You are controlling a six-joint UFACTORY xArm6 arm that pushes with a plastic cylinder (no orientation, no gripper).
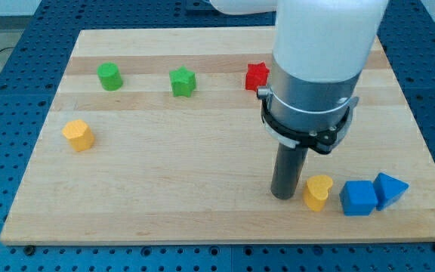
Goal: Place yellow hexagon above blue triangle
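Note:
A yellow hexagon-like block [78, 134] sits at the view's left on the wooden board [165, 166]. A blue triangle [390, 189] lies at the bottom right, touching a blue cube [358, 198] on its left. A second yellow block [318, 191], heart-like, stands just left of the blue cube. My tip [283, 195] rests on the board right beside this yellow block's left side, far to the right of the yellow hexagon.
A green block [110, 75] and a green star [182, 81] sit near the board's top left. A red block [257, 75] sits at top centre, partly behind the arm's body [316, 68]. Blue pegboard [6, 91] surrounds the board.

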